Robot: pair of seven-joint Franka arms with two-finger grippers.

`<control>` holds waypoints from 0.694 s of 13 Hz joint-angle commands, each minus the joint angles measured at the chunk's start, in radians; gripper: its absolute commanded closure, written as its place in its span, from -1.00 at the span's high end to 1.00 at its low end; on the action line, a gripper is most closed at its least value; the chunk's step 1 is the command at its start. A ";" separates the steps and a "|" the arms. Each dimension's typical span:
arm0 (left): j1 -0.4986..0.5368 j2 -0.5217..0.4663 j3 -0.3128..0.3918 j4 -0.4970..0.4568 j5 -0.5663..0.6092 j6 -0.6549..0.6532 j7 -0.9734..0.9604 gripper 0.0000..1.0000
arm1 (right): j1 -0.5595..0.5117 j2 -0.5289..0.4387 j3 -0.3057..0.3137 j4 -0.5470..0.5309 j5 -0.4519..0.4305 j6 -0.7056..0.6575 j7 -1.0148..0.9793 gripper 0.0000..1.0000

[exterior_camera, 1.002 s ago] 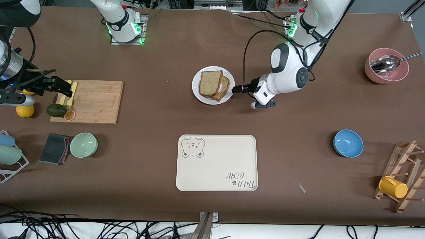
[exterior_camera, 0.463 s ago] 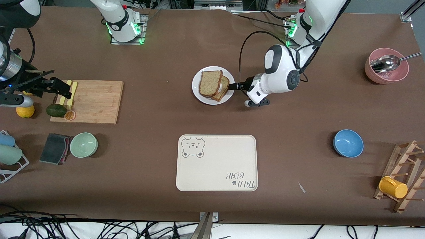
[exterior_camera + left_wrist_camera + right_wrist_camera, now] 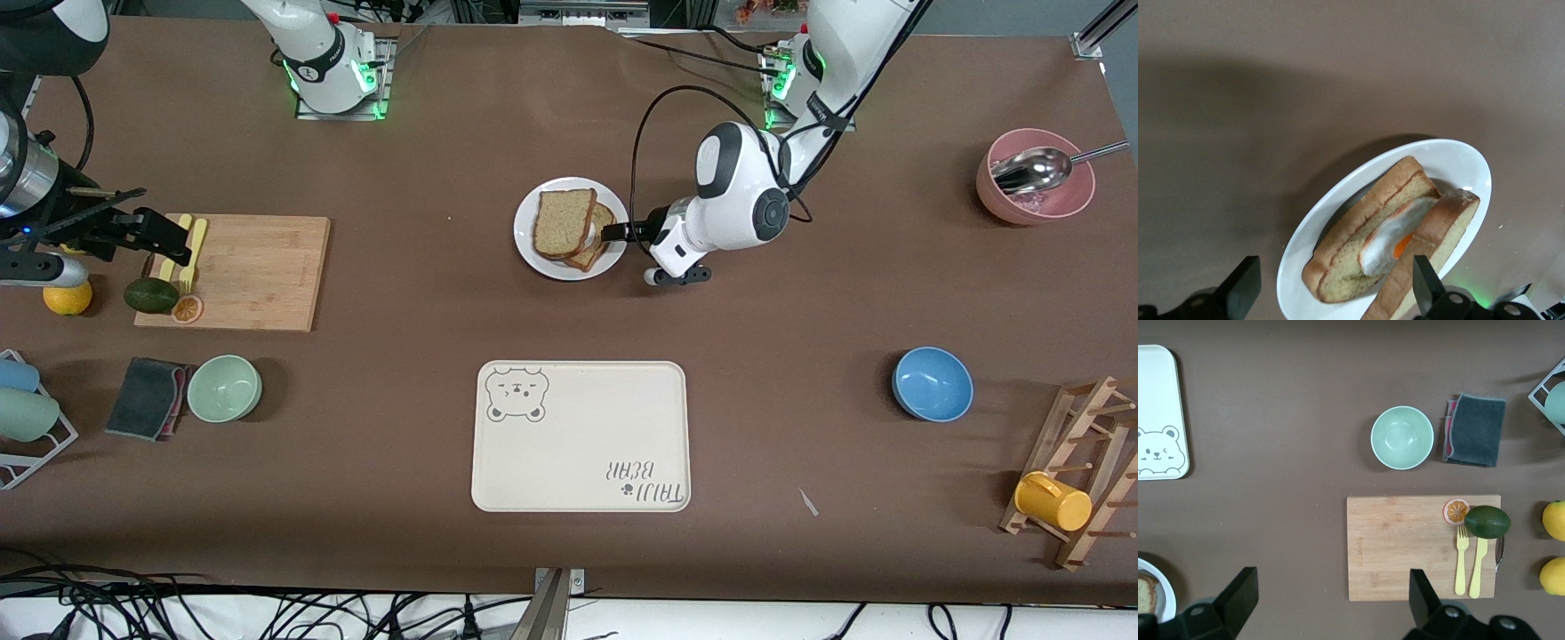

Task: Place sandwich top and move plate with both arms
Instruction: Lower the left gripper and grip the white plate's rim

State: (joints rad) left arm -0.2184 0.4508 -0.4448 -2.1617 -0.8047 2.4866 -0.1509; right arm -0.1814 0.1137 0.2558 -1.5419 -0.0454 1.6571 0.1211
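The plate (image 3: 542, 253) sits mid-table; the sandwich top (image 3: 563, 221) leans on the egg-bearing slice (image 3: 597, 244). The left gripper (image 3: 616, 233), fingers spread, reaches the plate's rim beside the bread. The right gripper (image 3: 164, 233), fingers spread, waits over the cutting board (image 3: 258, 276).

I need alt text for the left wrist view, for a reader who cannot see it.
The open left gripper is low beside a white plate on the brown table. On the plate, the sandwich top leans on a bread slice with a fried egg.
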 commanded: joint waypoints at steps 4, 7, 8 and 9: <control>-0.001 0.042 0.003 0.052 -0.044 0.018 0.034 1.00 | 0.007 0.015 -0.006 0.026 -0.013 0.000 0.006 1.00; 0.065 -0.001 0.003 0.048 -0.037 0.012 0.127 1.00 | 0.007 0.021 -0.006 0.026 -0.013 0.000 0.006 1.00; 0.089 -0.003 0.000 0.045 -0.047 -0.008 0.201 0.99 | 0.007 0.021 -0.006 0.026 -0.013 0.000 0.008 1.00; 0.100 -0.004 0.000 0.034 -0.080 -0.035 0.308 0.99 | 0.007 0.021 -0.006 0.026 -0.013 0.000 0.009 1.00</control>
State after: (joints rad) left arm -0.1481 0.4773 -0.4393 -2.1033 -0.8098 2.4953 -0.0103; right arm -0.1814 0.1214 0.2538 -1.5419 -0.0454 1.6616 0.1211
